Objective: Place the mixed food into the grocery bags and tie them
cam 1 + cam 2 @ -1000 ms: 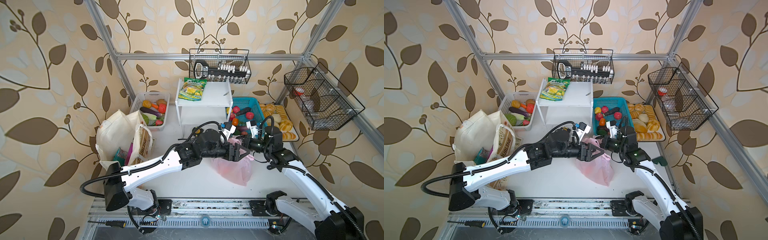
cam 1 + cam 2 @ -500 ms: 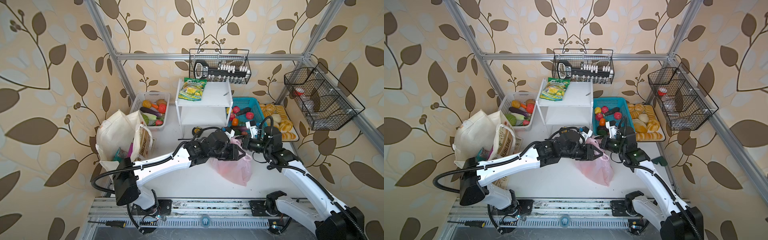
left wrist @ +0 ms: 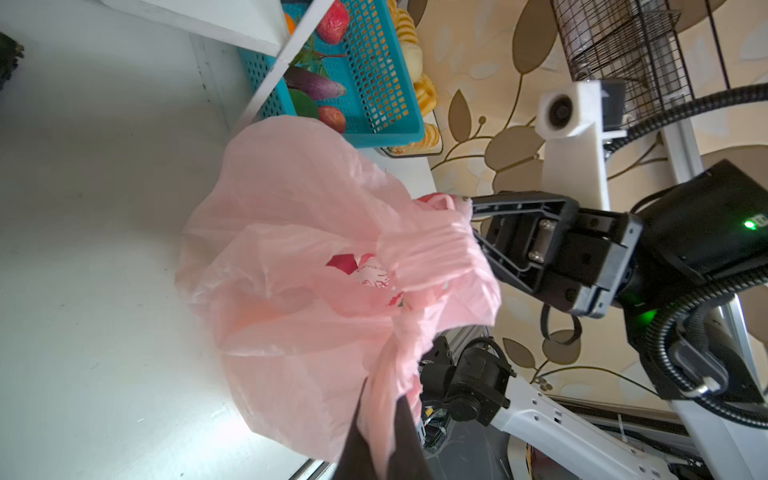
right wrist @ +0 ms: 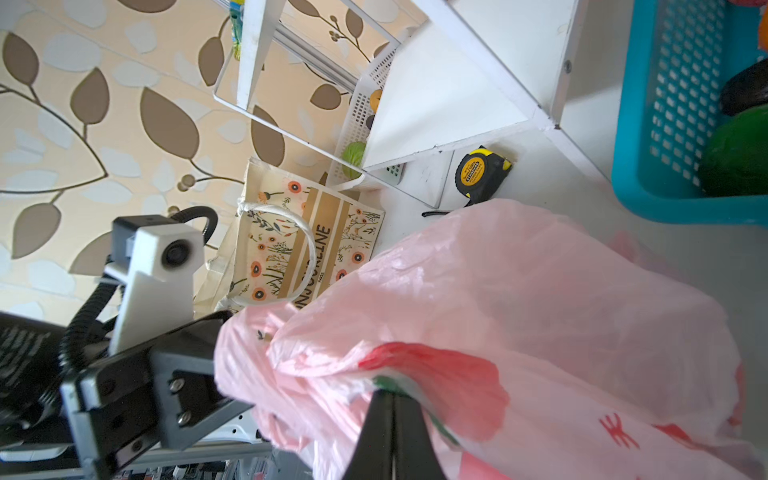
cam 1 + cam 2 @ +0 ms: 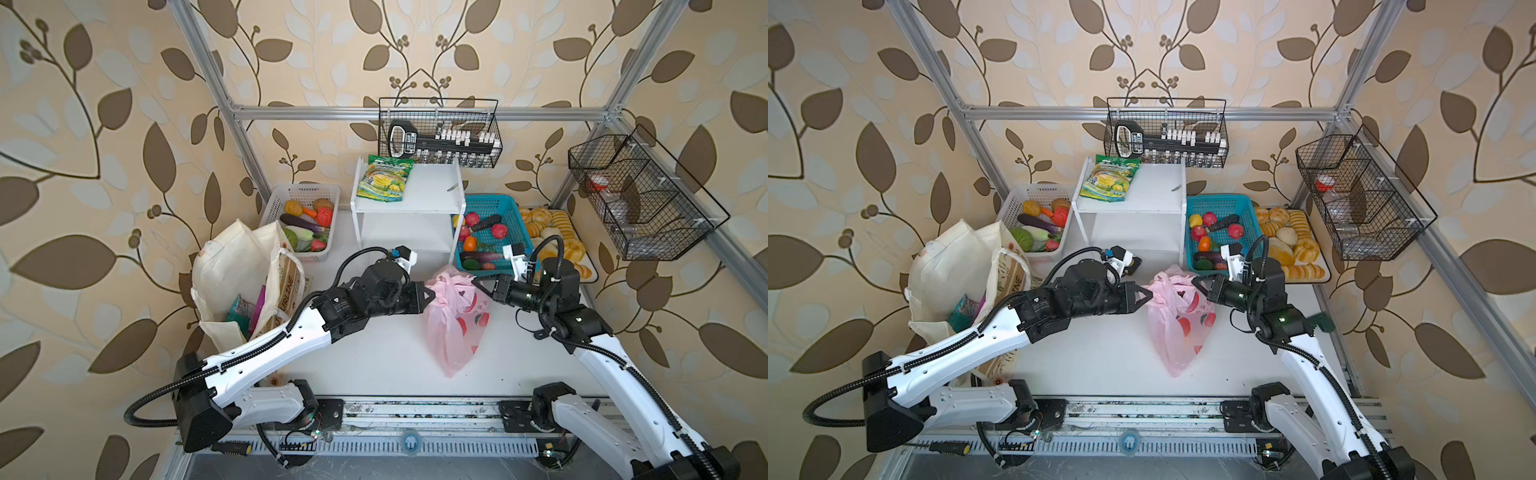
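The pink plastic bag (image 5: 453, 332) is found mid-table, its long axis run 12 to 6 in a top view. Its gathered top is clamped from 9 o'clock by the closed left gripper (image 5: 431, 296) and from 3 o'clock by the closed right gripper (image 5: 477, 285), both equally near.

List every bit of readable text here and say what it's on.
"NJOURLINE": floral tote, start hidden behind the pink bag.
"STANDARD": yellow tape measure.
Too small or blurred to read: print on the green-and-yellow snack packet, label on the black tool, red print on the pink bag.
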Robot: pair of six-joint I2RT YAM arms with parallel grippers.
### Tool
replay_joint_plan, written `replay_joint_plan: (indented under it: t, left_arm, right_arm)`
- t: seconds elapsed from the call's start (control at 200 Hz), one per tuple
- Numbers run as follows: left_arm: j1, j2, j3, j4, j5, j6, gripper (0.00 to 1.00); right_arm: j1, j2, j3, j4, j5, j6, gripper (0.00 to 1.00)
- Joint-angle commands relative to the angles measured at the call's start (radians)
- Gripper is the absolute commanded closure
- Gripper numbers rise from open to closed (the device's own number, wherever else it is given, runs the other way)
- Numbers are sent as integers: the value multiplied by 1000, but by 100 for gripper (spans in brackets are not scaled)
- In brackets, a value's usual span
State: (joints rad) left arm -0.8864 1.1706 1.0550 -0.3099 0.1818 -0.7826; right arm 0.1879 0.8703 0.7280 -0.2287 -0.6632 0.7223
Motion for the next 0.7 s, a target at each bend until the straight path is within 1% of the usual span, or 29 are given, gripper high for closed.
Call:
replay_joint_plan:
  t: [0.0,0.08,0.145,0.19,0.265,0.36,0.395,0.46,0.54,0.59,0.695]
  left_arm:
    - [14,-24,10,-62,48,110,100]
    - [18,-9,30,-88,72,156,97]
    - [21,11,47,-103,90,176,97]
    - [21,25,57,-99,110,191,97]
    - [22,44,59,-62,164,207,100]
    - [22,65,45,-6,214,212,100]
    - [22,72,36,15,223,211,100]
    - [22,84,23,44,235,211,100]
    - [22,96,20,66,255,206,100]
    - [23,100,16,82,266,204,100]
    - [23,114,14,91,270,203,100]
  right_arm:
    - [-19,-13,-9,-16,-15,-13,100]
    - [-27,-9,-14,3,-85,0,100]
    - [-27,1,-7,-2,-145,-13,100]
    - [-28,3,-1,-29,-150,-33,100]
    - [-28,1,-2,-56,-132,-54,100]
    - [-24,1,-15,-49,-139,-47,100]
    - [-17,1,-20,-40,-151,-46,94]
    - [5,1,-26,-33,-158,-59,81]
    - [22,-9,-29,-39,-150,-81,70]
    - [25,-21,-35,-37,-152,-80,66]
    - [22,-61,-48,-28,-154,-78,62]
